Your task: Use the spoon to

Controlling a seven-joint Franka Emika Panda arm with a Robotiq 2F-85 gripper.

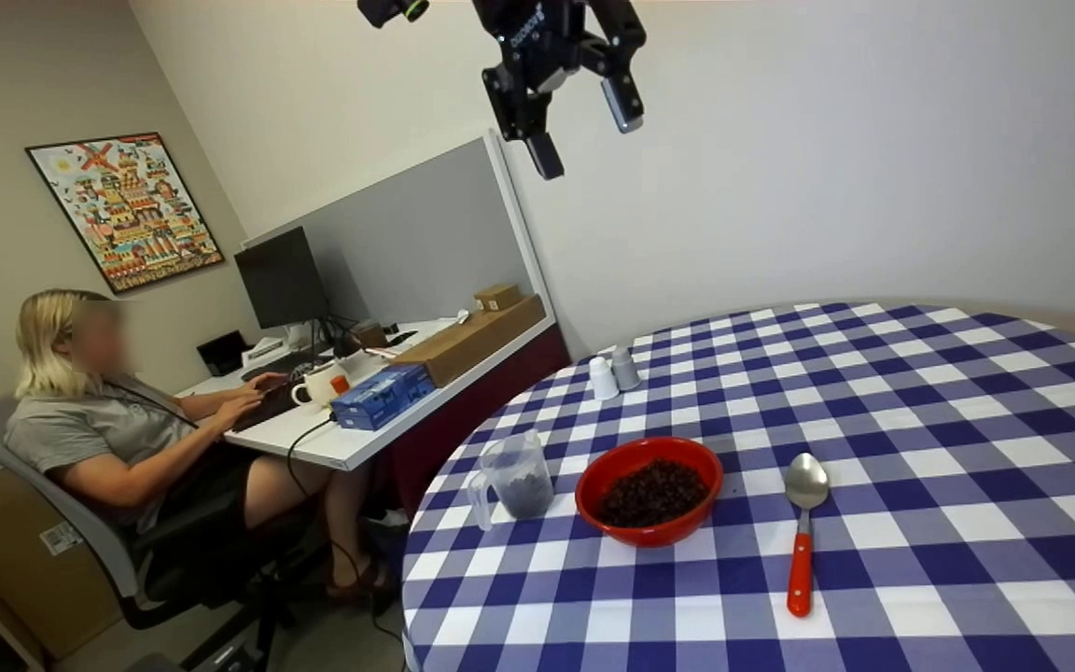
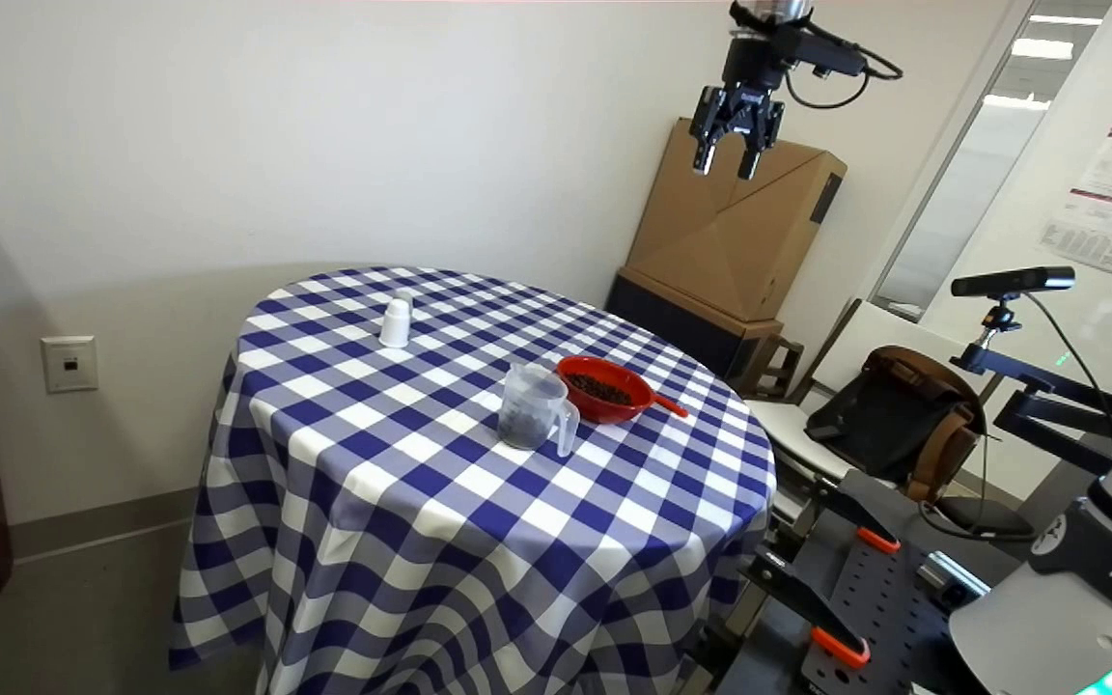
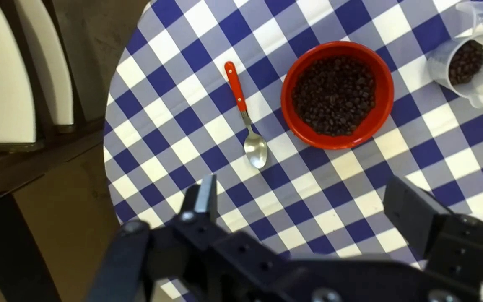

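The spoon (image 1: 802, 541) has a silver bowl and a red handle and lies flat on the checkered tablecloth. In an exterior view only its red handle (image 2: 670, 406) shows, the rest hidden behind the red bowl. The wrist view shows the whole spoon (image 3: 241, 105), left of the red bowl (image 3: 338, 143). The red bowl (image 1: 649, 534) holds dark beans. A clear measuring cup (image 1: 523, 476) with some beans stands beside the bowl, also in the wrist view (image 3: 440, 67). My gripper (image 1: 589, 142) is open and empty, high above the table; it also shows in an exterior view (image 2: 725, 168).
A white shaker (image 1: 603, 379) and a grey shaker (image 1: 626, 370) stand farther back on the round table. A person (image 1: 108, 420) sits at a desk (image 1: 314, 439) beside it. Cardboard boxes (image 2: 730, 232) and a chair with a bag (image 2: 894, 415) stand near the table.
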